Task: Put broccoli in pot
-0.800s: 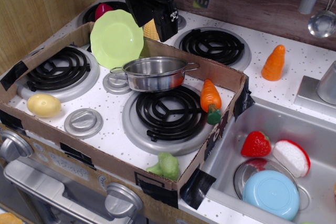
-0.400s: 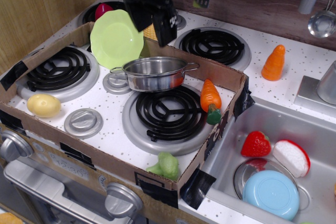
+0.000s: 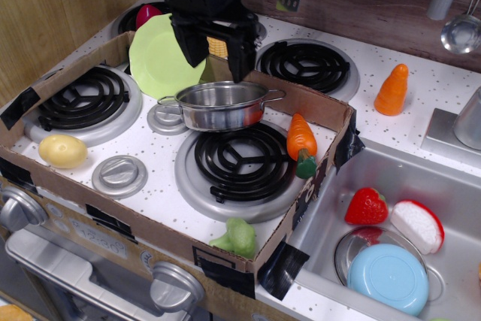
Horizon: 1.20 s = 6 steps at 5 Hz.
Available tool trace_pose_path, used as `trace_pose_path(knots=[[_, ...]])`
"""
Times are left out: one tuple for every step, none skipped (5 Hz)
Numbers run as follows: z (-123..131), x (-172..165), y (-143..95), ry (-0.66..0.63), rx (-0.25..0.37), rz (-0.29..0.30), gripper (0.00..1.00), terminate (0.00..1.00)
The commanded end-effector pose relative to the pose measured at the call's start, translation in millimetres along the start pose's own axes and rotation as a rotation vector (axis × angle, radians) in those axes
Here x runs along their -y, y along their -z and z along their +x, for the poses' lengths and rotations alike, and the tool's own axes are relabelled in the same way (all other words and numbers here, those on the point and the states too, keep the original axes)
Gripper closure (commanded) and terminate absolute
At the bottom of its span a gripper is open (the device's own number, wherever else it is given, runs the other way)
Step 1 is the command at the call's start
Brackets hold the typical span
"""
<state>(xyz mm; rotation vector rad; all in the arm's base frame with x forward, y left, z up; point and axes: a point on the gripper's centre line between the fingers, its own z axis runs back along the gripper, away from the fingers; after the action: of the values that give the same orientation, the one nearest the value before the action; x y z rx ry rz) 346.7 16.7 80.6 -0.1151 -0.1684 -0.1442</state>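
The broccoli (image 3: 237,237) is a small light-green lumpy toy lying at the front edge of the stove top, against the cardboard wall by the front right burner. The pot (image 3: 220,104) is a shallow shiny steel pot with wire loop handles; it stands empty at the back of the front right burner. My black gripper (image 3: 215,61) hangs open just above and behind the pot, with one finger (image 3: 186,47) to the left and one to the right. It holds nothing. The broccoli is far in front of it.
A cardboard wall (image 3: 316,107) fences the stove top. A light-green plate (image 3: 161,56) leans behind the pot. A carrot (image 3: 301,143) lies right of the pot and a yellow potato (image 3: 63,151) at front left. A sink (image 3: 451,208) with toys is at right.
My gripper has come down and forward toward the pot, and its fingers now show spread apart. The pot, broccoli and other toys have not moved.
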Motion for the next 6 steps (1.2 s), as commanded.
trace_pose_path(knots=[[-7.1, 27.9, -49.9, -0.034, 0.164, 0.081, 0.0, 0.0], [-23.7, 52.2, -75.9, -0.1, 0.22, 0.172, 0.0, 0.0], [-37.3, 68.2, -73.8, -0.166, 0.183, 0.185, 0.0, 0.0], [-44.4, 76.0, -53.0, -0.201, 0.154, 0.183, 0.0, 0.0], [-46.7, 77.2, -38.3, -0.256, 0.092, 0.196, 0.0, 0.0], [-52.2, 74.4, -30.2, -0.286, 0.044, 0.201, 0.0, 0.0]])
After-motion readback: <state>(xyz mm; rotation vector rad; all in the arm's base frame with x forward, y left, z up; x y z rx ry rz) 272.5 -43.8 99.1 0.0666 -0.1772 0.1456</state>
